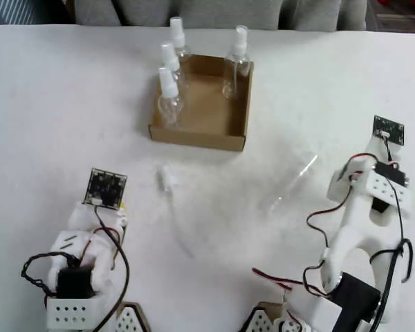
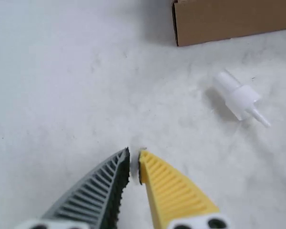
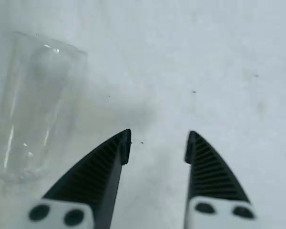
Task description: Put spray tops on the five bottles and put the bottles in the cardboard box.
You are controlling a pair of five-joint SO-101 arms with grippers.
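One white table (image 1: pixel 55 104) carries everything, and the cardboard box (image 1: pixel 197 135) sits open-topped at its far middle, within reach of both arms. Four capped bottles (image 1: pixel 169 104) stand upright inside the box, three along its left wall and one at its far right corner. That leaves room for one more, so most of the task looks finished.

The fifth bottle (image 1: pixel 290 183) lies on its side on the table, on the arms' side of the box and off toward its right. It has no top and probably has to be stood up or held steady before capping. The right gripper (image 3: pixel 158 143) hangs near it, fingers spread with bare table between them, and the bottle lies just beside one finger, ungrasped.

The loose spray top (image 1: pixel 166 178) lies near the box's front left corner, its thin tube trailing away from the box. The left gripper (image 2: pixel 134 164) hovers short of it, fingers pressed almost together and holding nothing, so it would need to spread before taking the top.
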